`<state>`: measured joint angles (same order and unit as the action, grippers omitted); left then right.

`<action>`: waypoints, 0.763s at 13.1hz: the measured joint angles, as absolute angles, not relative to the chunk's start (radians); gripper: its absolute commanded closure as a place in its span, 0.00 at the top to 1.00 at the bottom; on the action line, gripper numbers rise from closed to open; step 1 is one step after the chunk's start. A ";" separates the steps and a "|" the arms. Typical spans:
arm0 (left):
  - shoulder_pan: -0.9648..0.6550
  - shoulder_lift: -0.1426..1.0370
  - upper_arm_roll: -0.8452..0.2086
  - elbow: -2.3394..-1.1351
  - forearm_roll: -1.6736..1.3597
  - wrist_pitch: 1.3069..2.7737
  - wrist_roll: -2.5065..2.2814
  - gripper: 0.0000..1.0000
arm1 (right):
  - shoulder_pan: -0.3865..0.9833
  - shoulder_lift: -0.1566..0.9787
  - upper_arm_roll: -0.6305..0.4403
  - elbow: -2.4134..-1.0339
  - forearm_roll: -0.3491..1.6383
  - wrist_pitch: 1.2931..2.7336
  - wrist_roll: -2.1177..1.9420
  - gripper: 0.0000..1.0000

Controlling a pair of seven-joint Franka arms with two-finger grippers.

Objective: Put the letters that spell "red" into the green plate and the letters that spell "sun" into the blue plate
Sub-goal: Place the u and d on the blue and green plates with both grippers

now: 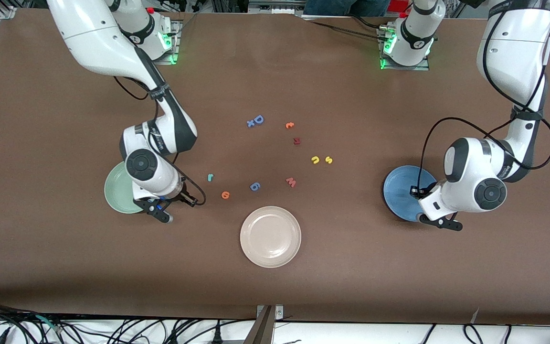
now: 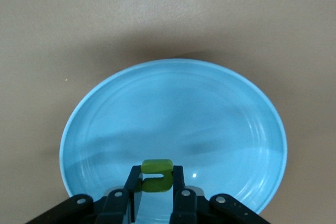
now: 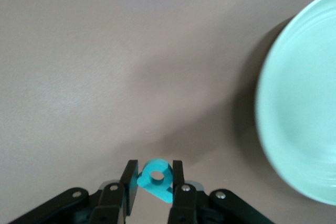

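Observation:
My left gripper (image 2: 156, 174) is shut on the green arch-shaped letter (image 2: 156, 182) and hangs over the blue plate (image 2: 173, 119), near its rim (image 1: 401, 191). My right gripper (image 3: 155, 169) is shut on the teal "d" (image 3: 156, 181), above bare table just beside the green plate (image 3: 304, 114). In the front view that gripper (image 1: 163, 215) sits at the plate's (image 1: 117, 188) edge. On the table lie the teal "r" (image 1: 210, 177), the orange "e" (image 1: 226, 194), the yellow arch (image 1: 315, 160) and the yellow "s" (image 1: 328, 160).
A beige-white plate (image 1: 270, 236) lies nearest the front camera, mid-table. Other letters are scattered in the middle: a blue "6" shape (image 1: 254, 186), a pink "w" (image 1: 291, 182), a dark red letter (image 1: 296, 141), a small orange one (image 1: 290, 125) and a blue pair (image 1: 256, 121).

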<state>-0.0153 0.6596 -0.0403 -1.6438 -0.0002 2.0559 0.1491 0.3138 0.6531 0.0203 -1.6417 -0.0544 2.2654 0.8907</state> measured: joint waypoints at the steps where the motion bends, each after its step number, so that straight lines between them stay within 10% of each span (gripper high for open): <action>1: -0.012 0.661 -0.041 -1.644 -0.004 2.056 0.153 0.18 | 0.297 0.633 0.019 -1.642 -0.054 2.230 0.842 0.24; 4: -0.012 0.661 -0.047 -1.643 -0.005 2.056 0.154 0.26 | 0.220 0.582 0.016 -1.662 -0.053 2.144 0.666 0.26; 6: -0.012 0.661 -0.052 -1.643 -0.006 2.056 0.154 0.58 | 0.168 0.576 0.015 -1.691 -0.053 2.140 0.583 0.27; 7: -0.012 0.661 -0.052 -1.643 -0.006 2.056 0.154 1.00 | 0.146 0.576 0.015 -1.705 -0.053 2.140 0.554 0.34; 9: -0.013 0.661 -0.053 -1.643 -0.006 2.056 0.154 1.00 | 0.120 0.576 0.015 -1.729 -0.053 2.142 0.524 1.00; 10: -0.013 0.661 -0.053 -1.643 -0.008 2.056 0.154 1.00 | 0.117 0.576 0.015 -1.734 -0.053 2.142 0.523 1.00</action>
<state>-0.0126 0.6611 -0.0527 -1.6433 -0.0076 2.0563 0.1543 0.1174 0.5763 0.0147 -1.7340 -0.0527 2.1424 0.5233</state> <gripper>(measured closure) 0.370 0.643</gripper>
